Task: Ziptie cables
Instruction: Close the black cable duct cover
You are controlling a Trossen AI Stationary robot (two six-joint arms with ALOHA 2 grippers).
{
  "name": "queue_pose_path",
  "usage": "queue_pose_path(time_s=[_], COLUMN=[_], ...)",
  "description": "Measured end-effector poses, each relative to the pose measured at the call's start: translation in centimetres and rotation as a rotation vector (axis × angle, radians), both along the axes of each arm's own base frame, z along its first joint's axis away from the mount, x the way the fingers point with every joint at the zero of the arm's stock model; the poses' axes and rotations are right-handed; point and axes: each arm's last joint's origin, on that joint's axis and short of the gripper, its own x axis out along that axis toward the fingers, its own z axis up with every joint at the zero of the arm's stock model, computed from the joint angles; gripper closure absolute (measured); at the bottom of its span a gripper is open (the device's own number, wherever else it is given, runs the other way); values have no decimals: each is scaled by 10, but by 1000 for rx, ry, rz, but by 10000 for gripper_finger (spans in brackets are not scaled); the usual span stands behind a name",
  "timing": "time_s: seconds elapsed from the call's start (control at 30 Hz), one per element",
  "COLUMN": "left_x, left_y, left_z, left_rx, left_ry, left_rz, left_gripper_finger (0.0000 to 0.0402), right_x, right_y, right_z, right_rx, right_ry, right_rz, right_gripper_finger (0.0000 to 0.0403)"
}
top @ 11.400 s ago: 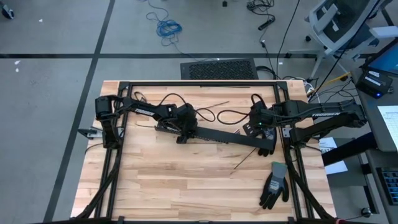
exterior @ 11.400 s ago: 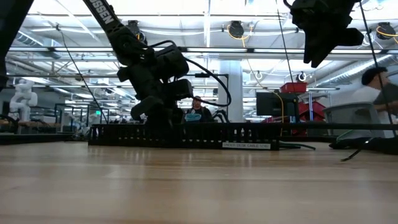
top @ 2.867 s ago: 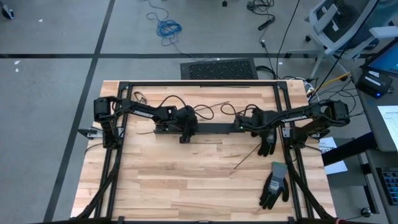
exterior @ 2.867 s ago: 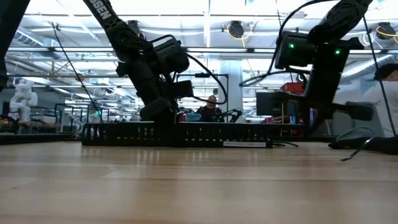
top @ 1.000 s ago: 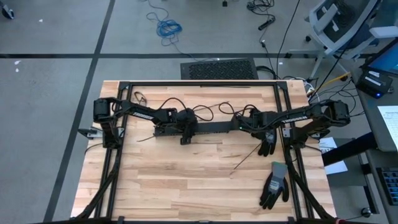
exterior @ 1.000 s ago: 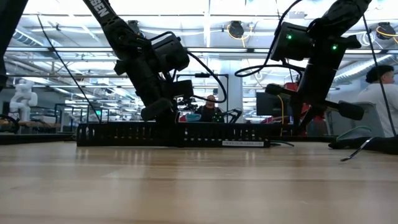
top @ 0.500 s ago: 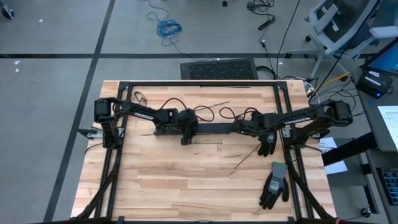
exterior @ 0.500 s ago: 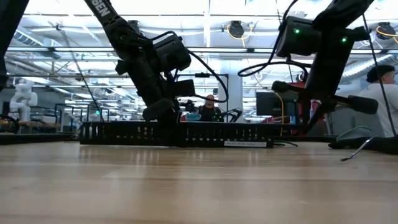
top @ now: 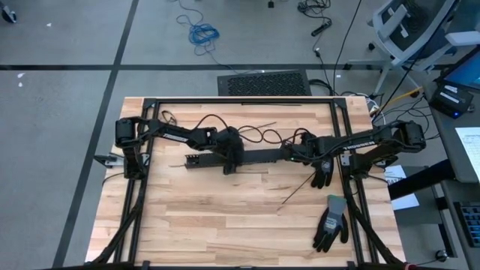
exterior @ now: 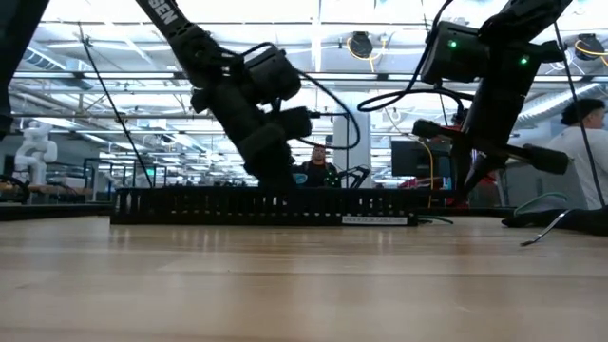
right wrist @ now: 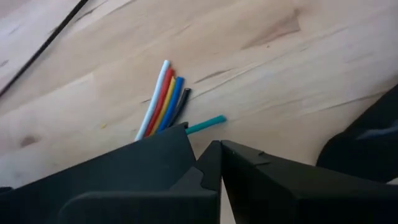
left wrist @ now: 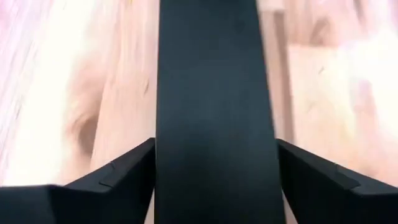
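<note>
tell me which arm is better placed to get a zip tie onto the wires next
Probably the right. The right pincer is shut beside the cables, empty, so it is free. The left pincer straddles the long black cable duct with its fingers spread, and would have to let go to fetch a tie.

Robotics lab: white humanoid robot behind, exposed ceiling ducts, monitors, office chair.

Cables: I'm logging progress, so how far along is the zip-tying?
Done: the right gripper is shut beside the cables. In hand: the left gripper straddles the long black rail, fingers either side. Left: no zip tie is on the bundle; a loose one lies on the table.
</note>
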Motion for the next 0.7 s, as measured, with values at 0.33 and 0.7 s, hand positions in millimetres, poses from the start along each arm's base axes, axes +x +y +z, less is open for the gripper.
queue_pose_path(time_s=[0.33,0.7], left_x=[10,-109], left_y=[18,-7], left_z=[82,120], left_rx=[-41,-115], left_ry=[157,403], left_rz=[35,219], left_gripper_finger=[54,54], right_x=[-5,-8], right_y=[0,-1], right_z=[-1,-3], right_rx=[-32,-55], right_ry=[103,185], right_rz=[121,217], right_gripper_finger=[403,403])
